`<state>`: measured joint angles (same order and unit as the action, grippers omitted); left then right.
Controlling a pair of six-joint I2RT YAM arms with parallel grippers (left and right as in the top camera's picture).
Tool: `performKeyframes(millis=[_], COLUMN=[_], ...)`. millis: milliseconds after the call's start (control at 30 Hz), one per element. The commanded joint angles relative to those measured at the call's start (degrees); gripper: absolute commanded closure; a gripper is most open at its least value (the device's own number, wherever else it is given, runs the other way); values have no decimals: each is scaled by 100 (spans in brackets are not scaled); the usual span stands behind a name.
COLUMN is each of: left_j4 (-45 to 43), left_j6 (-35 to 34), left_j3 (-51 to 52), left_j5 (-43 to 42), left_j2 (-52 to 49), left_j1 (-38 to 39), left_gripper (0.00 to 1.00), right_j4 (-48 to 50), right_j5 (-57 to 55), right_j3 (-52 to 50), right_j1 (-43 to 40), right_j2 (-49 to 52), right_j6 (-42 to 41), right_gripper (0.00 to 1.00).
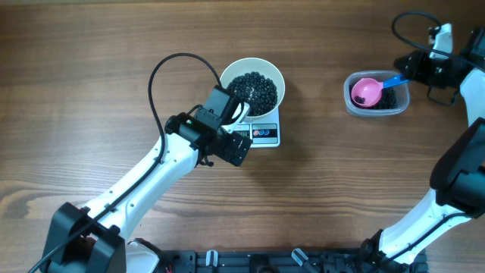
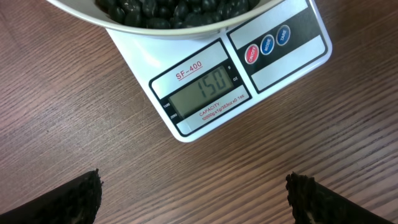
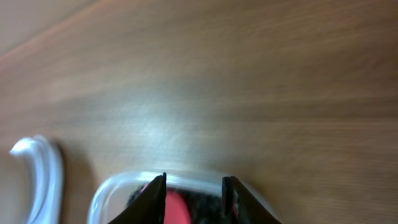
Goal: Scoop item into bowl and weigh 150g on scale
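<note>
Black beans (image 1: 254,92) are heaped in the white bowl (image 1: 279,74) on the scale (image 2: 286,62), near the centre. Its display (image 2: 208,88) reads 150, so the target is judged met. Left gripper (image 2: 196,194) is held near the scale, jaws spread wide and empty, presumably to view the readout. Right gripper (image 3: 194,196) — jaws partly apart, nothing clamped — is placed over the right-hand tub (image 1: 402,108), where the pink scoop (image 1: 367,92) lies.

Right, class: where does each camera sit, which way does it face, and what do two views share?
Overhead: above the table, facing straight down; left arm and right arm show.
Left wrist: on the left arm, facing down at the scale display; open left claw tips show.
Right wrist: on the right arm, facing the tub; right claw shows.
Shared: overhead and left wrist both show bowl and scale.
</note>
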<state>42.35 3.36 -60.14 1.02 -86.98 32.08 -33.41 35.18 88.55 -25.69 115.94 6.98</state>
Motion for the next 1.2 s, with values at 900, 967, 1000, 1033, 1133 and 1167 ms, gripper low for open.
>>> performKeyframes(millis=[900, 967, 1000, 1033, 1133, 1167], left_j4=[-15, -15, -15, -15, -15, -15], left_j6=[68, 68, 68, 68, 68, 68], left_j3=[26, 26, 26, 26, 26, 26], left_j5=[-31, -31, -31, -31, -31, -31], left_j2=[96, 94, 94, 94, 94, 94], left_j1=[-42, -42, -42, -42, -42, -42], left_gripper=[0, 0, 0, 0, 0, 0], right_j4=[35, 35, 35, 35, 35, 35], right_j5=[807, 807, 804, 804, 804, 804], right_j3=[-13, -13, -13, -13, -13, -13], right_j1=[636, 636, 636, 634, 636, 634], right_j2=[22, 22, 22, 22, 22, 22], right_j6=[-2070, -2068, -2070, -2068, -2072, -2068], right_gripper=[0, 0, 0, 0, 0, 0])
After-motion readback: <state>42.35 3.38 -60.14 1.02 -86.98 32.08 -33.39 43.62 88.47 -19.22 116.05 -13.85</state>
